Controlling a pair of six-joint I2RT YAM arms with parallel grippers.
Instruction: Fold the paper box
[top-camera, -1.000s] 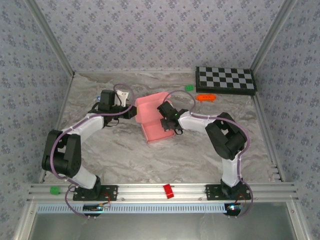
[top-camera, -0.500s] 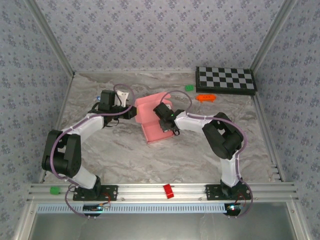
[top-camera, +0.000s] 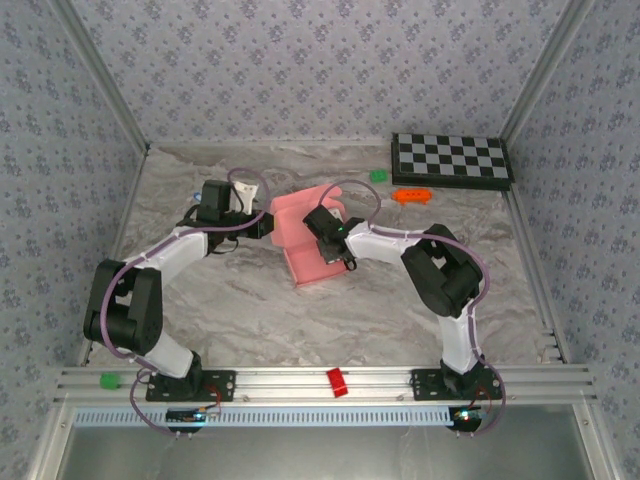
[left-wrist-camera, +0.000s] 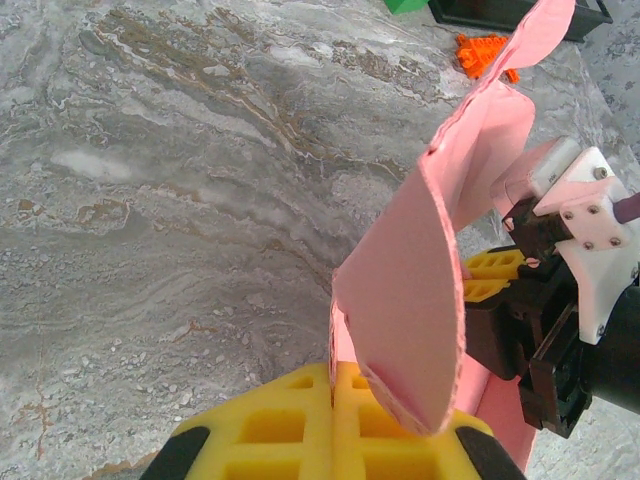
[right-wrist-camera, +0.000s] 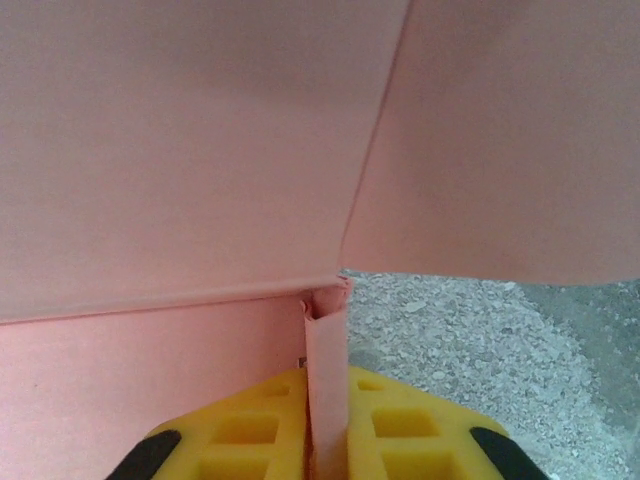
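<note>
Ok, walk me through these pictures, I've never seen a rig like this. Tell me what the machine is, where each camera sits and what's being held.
These are two small robot arms bolted to the near edge of a marbled table. The wide picture comes from a fixed camera above and behind them. The other two come from cameras on the wrists, so the yellow pads at the bottom of each belong to that arm's own gripper.

Between the arms sits a pink paper box, partly folded. The left gripper is closed on the card beside a curled flap. The right gripper pinches a thin strip of a wall.

Further back lie a checkerboard, an orange toy and a green block. A red block rests on the front rail.
</note>
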